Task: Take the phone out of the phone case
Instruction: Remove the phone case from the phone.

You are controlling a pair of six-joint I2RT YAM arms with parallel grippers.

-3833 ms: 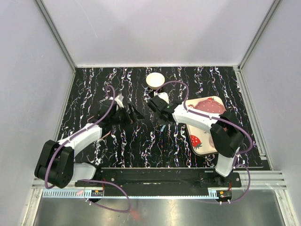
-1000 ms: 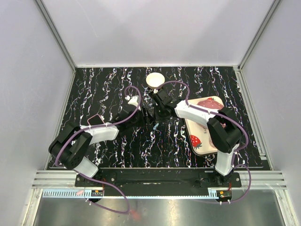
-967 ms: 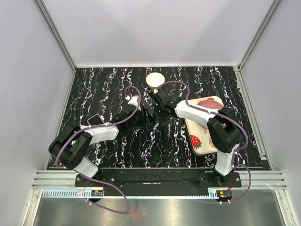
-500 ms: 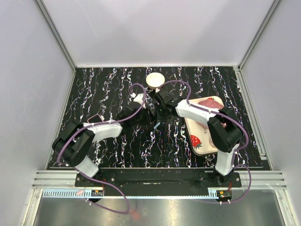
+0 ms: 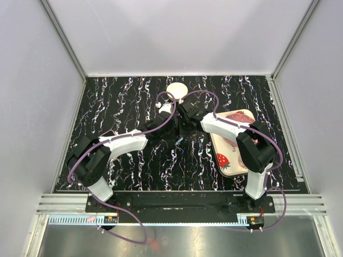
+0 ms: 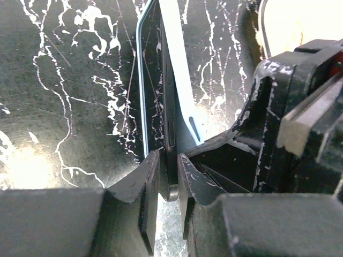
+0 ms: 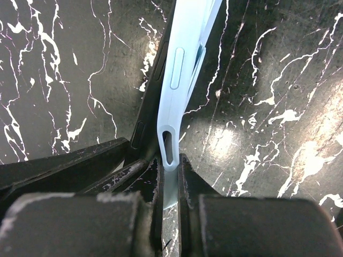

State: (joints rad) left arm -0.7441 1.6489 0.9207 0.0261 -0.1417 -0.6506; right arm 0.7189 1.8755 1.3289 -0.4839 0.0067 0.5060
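The phone [image 6: 154, 91] is a dark slab held on edge above the table. Its light blue case [image 6: 178, 64] is peeled off one long side, away from the screen. My left gripper [image 6: 169, 187] is shut on the phone's near corner. The right wrist view shows my right gripper [image 7: 170, 182] shut on the case's [image 7: 179, 80] edge, with the phone [image 7: 155, 91] just left of it. From above, the left gripper [image 5: 171, 127] and right gripper [image 5: 185, 126] meet at mid-table, hiding most of the phone.
A cream round bowl [image 5: 176, 90] sits just behind the grippers. A strawberry-print tray [image 5: 228, 160] lies to the right, under the right arm. The black marbled table [image 5: 118, 101] is walled on three sides.
My left arm has swung right and forward to the right gripper, and its jaws have closed on the phone. The right gripper has stayed shut on the case.
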